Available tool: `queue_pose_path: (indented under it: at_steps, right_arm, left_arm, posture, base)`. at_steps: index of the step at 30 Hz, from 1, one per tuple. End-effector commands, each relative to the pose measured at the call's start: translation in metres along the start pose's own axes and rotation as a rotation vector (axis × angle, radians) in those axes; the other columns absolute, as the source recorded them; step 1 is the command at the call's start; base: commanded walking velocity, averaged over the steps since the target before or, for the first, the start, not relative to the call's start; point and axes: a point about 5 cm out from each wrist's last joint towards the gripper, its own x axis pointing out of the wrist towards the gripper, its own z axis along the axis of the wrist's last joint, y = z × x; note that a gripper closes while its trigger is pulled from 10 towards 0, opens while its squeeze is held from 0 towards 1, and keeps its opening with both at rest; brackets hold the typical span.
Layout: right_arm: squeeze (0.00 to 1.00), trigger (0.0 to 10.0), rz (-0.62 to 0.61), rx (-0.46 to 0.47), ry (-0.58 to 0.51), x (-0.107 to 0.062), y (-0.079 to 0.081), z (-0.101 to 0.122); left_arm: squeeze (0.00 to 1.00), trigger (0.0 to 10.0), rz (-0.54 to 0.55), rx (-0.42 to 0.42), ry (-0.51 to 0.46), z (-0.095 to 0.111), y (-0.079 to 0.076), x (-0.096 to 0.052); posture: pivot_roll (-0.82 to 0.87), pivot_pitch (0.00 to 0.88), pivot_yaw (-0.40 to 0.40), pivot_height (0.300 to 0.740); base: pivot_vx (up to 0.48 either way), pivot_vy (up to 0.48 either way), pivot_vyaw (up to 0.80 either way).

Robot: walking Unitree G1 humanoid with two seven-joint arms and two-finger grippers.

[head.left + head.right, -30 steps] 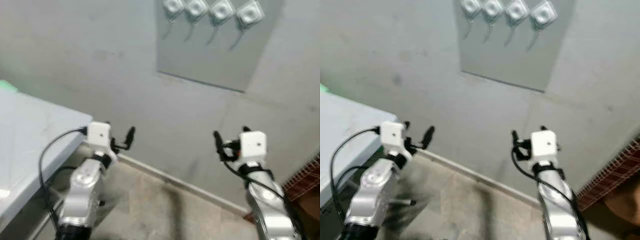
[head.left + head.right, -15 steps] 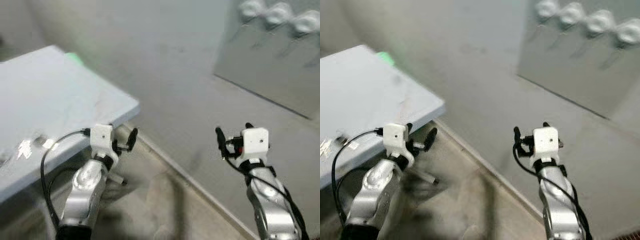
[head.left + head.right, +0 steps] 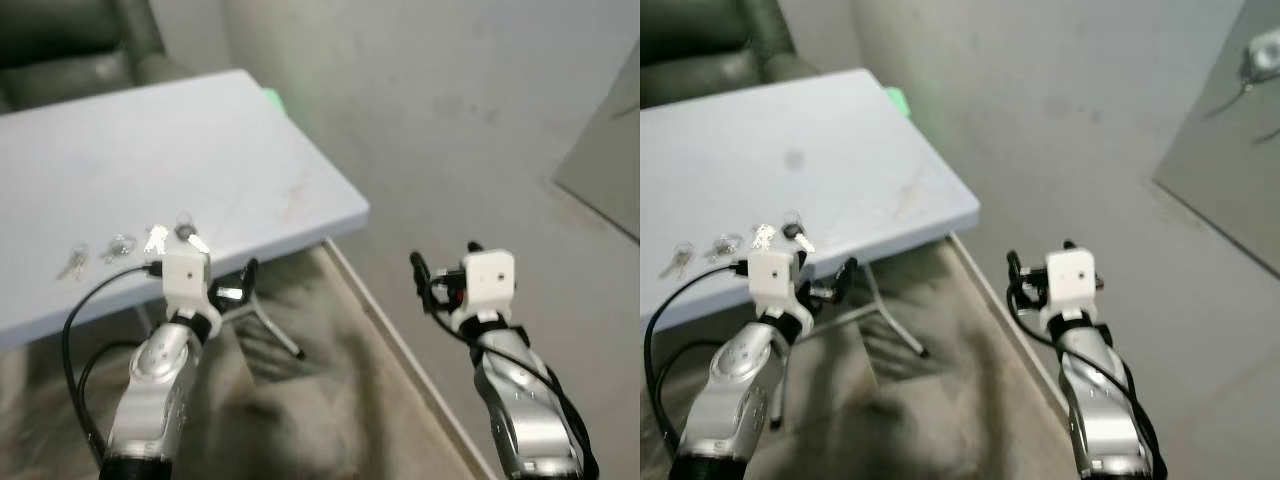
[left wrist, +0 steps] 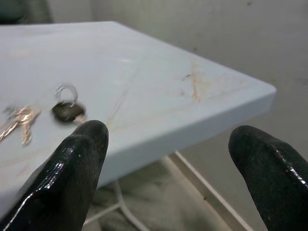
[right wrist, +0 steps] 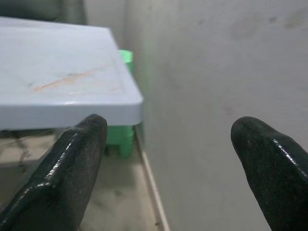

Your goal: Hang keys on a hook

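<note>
Keys (image 3: 150,241) lie in a loose row near the front edge of the pale blue bench (image 3: 250,150), at the left of the frame, one with a dark head (image 4: 67,111) and a ring. Left hand (image 3: 240,285) hovers just before that edge, fingers (image 4: 72,178) spread, empty. Right hand (image 3: 440,275) is held up at centre right, also spread and empty, near the grey wall (image 3: 450,120). One hook (image 3: 1258,55) shows at upper right on a grey panel.
</note>
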Motion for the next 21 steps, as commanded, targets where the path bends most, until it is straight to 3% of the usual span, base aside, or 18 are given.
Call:
queue_pose_path:
  at_steps: [1,21]
  right_arm:
    - [0.00,10.0,-0.015,0.002,0.012,-0.0006,-0.0058,-0.0030]
    - [0.00,10.0,0.004,-0.025,-0.006,0.0054,-0.0093,-0.0007]
  left_arm:
    - [0.00,10.0,0.007,-0.007,0.011,-0.0019,0.0014,-0.0002]
    - [0.00,10.0,0.028,-0.034,0.016,-0.0025,0.0022,0.0019]
  posture:
    - [-0.04,0.057,-0.009,0.740]
    - [-0.03,0.038,-0.017,0.740]
  base:
    - [0.000,0.000,0.80]
    - [0.000,0.000,0.78]
